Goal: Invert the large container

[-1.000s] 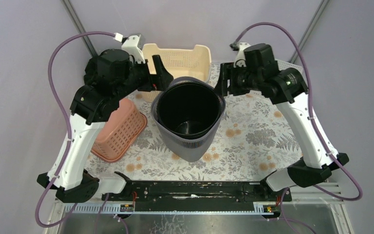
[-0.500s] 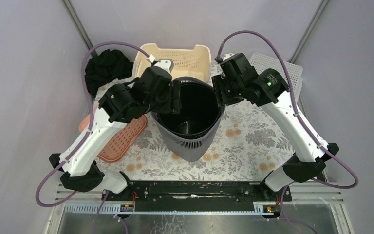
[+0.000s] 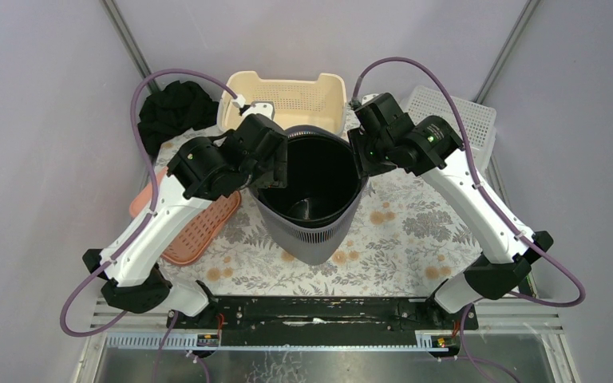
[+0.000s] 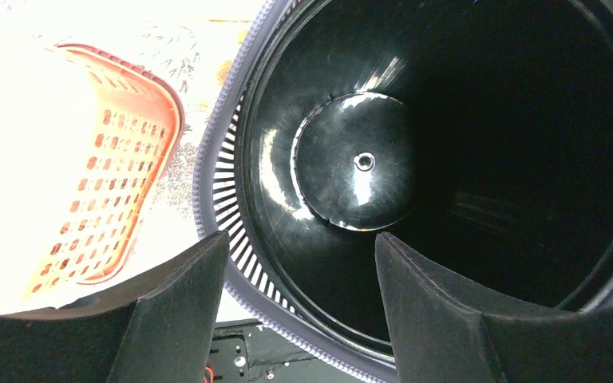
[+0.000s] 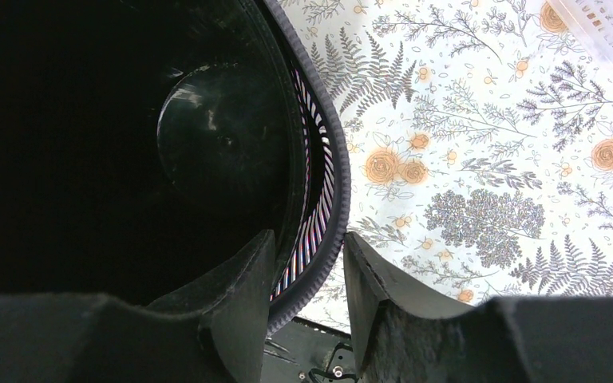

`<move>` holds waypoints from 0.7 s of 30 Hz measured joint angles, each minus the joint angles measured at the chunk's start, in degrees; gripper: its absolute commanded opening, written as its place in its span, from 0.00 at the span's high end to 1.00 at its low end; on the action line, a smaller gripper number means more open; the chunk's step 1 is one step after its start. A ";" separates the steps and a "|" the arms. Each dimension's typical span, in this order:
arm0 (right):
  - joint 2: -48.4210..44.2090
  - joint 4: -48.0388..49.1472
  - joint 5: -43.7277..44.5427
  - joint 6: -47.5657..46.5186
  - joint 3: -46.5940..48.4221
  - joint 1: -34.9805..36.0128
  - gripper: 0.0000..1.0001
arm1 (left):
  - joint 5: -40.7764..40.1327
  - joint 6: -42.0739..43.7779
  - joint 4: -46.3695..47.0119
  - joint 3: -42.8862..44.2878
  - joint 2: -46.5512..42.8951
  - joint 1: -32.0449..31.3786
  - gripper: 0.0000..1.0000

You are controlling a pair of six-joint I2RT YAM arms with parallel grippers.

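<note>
Two parted end effectors, left (image 4: 299, 275) and right (image 5: 307, 279), straddle the upright grey slatted plastic container's (image 3: 311, 231) rim, apparently ready to clamp and invert it.

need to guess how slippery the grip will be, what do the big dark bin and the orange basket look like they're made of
The large bin looks like plastic: its black inner liner is glossy, throwing sharp highlights, while the grey outer shell is slotted and duller, probably matte moulded plastic. The orange basket looks like rigid perforated plastic, though glare washes out its finish.
</note>
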 measured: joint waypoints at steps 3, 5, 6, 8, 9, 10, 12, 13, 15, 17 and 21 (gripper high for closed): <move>-0.42 0.79 0.07 0.00 -0.94 0.00 0.57 | -0.79 -0.33 -0.57 -0.98 0.09 0.00 0.26; -0.59 1.11 0.09 0.00 -1.18 0.00 0.56 | -1.25 -0.44 -0.85 -1.66 0.09 0.00 0.26; -0.61 1.22 0.09 0.00 -1.20 0.00 0.56 | -1.40 -0.52 -0.90 -2.01 0.09 0.00 0.26; -0.63 1.33 0.09 -0.02 -1.22 0.00 0.55 | -1.66 -0.61 -0.94 -2.58 0.09 0.00 0.26; -0.63 1.33 0.13 -0.02 -1.22 0.00 0.52 | -1.73 -0.63 -0.96 -2.84 0.09 0.00 0.26; -0.63 1.33 0.13 -0.02 -1.22 0.00 0.48 | -1.77 -0.72 -0.96 -2.97 0.09 0.00 0.26; -0.74 1.40 -0.07 0.00 -1.20 0.00 0.46 | -1.90 -0.79 -0.96 -3.08 0.11 0.00 0.25; -0.83 1.55 -0.20 0.00 -1.16 0.02 0.46 | -1.92 -0.81 -0.96 -3.10 0.11 0.02 0.24; -1.07 1.75 -0.24 -0.02 -0.81 0.04 0.46 | -2.08 -0.87 -0.94 -3.10 0.11 0.00 0.21; -1.33 1.75 -0.31 -0.02 -0.07 0.04 0.47 | -2.12 -0.94 -0.94 -3.10 0.11 0.00 0.20; -2.01 1.88 -0.94 -0.11 0.85 0.04 0.55 | -2.23 -0.98 -0.94 -3.10 0.17 0.02 0.19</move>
